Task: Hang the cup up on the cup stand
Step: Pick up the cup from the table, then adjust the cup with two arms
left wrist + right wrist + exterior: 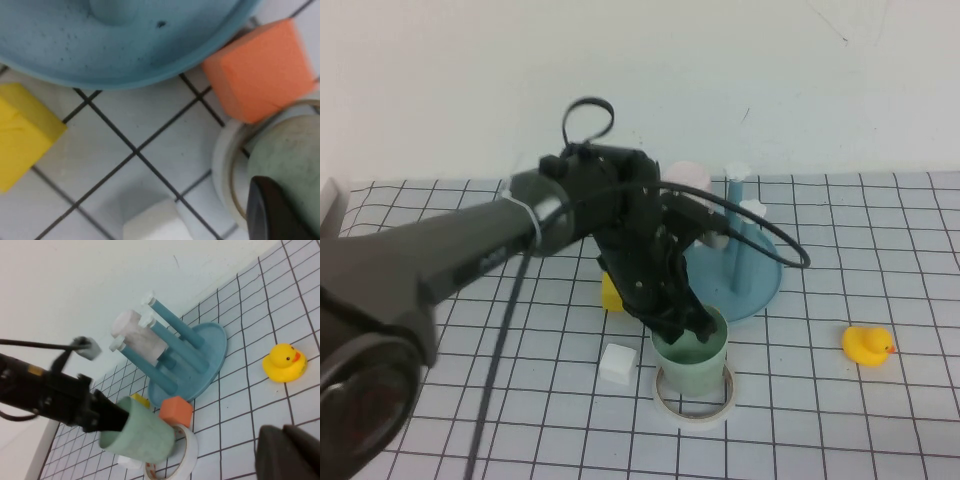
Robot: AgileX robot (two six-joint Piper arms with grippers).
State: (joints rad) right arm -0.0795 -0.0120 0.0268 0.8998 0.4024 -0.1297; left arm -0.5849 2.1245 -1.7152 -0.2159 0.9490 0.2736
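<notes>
Your left arm reaches in from the left across the gridded tabletop (880,420), and your left gripper (685,320) is down at the rim of the cup (692,365), its jaws closed on that rim with one dark finger inside the mouth. The mint-green cup stands upright inside a ring of white tape (695,402) lying flat on the tabletop. Just left of the cup sits a small white block (617,363), and a yellow block (610,293) shows behind it, partly hidden by the gripper. An orange block (260,70) lies between the cup and the cup stand (760,285), close to both. The blue cup stand is behind and to the right of the cup, and a pale pink cup (686,177) hangs on one of its pegs. A yellow rubber duck (867,345) sits well apart to the right. Your right gripper (290,452) hangs above the tabletop on the right; its jaws are shut on nothing.
</notes>
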